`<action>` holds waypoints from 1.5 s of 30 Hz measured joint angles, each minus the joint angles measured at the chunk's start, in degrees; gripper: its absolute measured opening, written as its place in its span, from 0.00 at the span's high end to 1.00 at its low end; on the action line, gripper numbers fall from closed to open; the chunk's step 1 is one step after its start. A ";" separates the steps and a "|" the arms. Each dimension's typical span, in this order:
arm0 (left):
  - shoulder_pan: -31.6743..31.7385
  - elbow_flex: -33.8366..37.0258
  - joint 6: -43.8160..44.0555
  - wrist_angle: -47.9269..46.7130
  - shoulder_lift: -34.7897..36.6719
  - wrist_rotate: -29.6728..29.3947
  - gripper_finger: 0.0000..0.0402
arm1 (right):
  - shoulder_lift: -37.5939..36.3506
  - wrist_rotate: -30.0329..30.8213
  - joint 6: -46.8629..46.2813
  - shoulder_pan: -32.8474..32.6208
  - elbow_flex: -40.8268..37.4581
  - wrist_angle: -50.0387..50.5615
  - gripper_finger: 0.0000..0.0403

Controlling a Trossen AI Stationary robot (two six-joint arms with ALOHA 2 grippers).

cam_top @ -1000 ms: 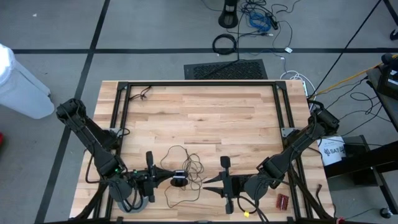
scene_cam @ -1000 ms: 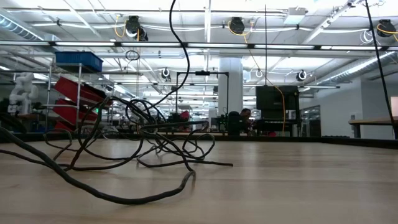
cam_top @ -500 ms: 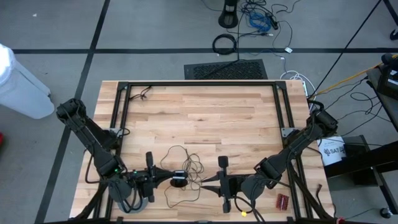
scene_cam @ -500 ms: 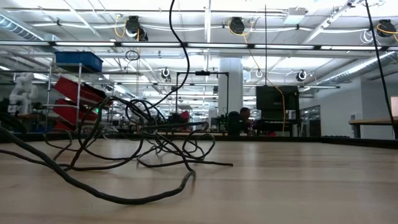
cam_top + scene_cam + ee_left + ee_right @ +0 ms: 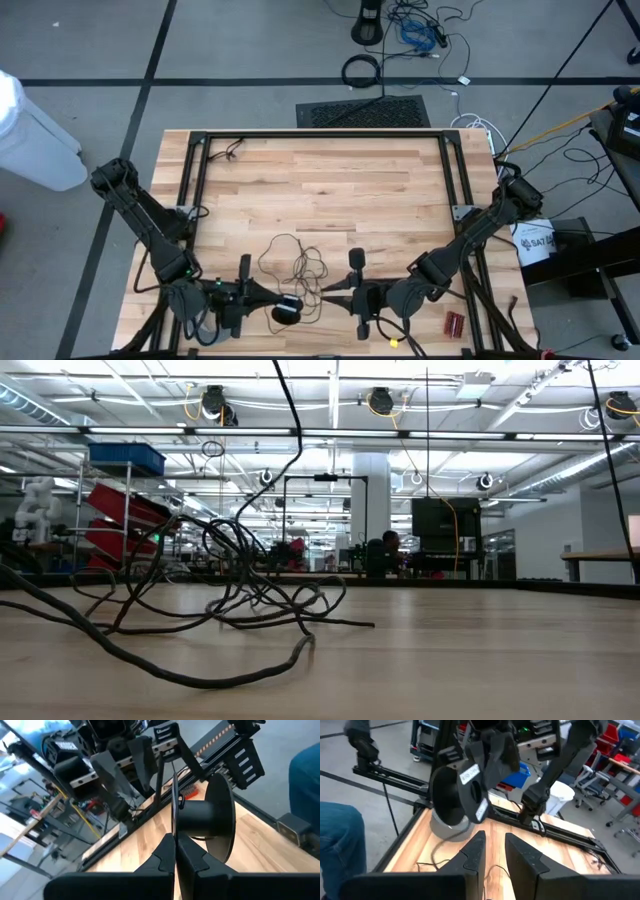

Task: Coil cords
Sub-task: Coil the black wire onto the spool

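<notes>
Both arms are working high above the near edge of the table, facing each other across the tangle. The left gripper is pinching tight on the small round black disc, a spool-like piece with flat matte flanges and a stubby hub, holding it up off the wood by one flange edge. Holding it by the rim looks deliberate: the hub is staying free for wire to wrap round.

The right gripper is hovering just opposite, its fingers a narrow gap apart; whether the thin strand is running between them I cannot tell. It seems placed there to feed or guide wire toward the disc.

The wire is lying in loose, springy loops on the pale planked wood between the two grippers, very thin and dark, with one strand rising off the surface in the low view. Most of it is sitting uncoiled, so the job is looking early. A wide grey tape roll is resting flat well below the left arm
</notes>
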State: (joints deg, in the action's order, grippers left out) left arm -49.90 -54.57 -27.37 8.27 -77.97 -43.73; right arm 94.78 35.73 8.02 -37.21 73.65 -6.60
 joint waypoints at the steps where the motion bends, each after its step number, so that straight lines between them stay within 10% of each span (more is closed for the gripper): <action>1: 0.15 0.00 -0.20 -0.04 0.00 0.05 1.00 | 0.00 -0.03 0.42 -0.08 0.00 -0.68 0.84; 19: 3.32 0.00 0.04 6.16 0.00 1.74 1.00 | 0.59 0.63 8.04 0.24 0.49 -10.54 0.75; 45: 12.03 0.00 -3.03 10.25 0.87 9.39 1.00 | 0.50 0.29 11.27 4.03 9.53 8.70 0.75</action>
State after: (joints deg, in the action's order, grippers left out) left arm -37.87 -54.57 -30.41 18.52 -77.10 -34.35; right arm 95.29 36.02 19.29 -33.18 83.18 2.10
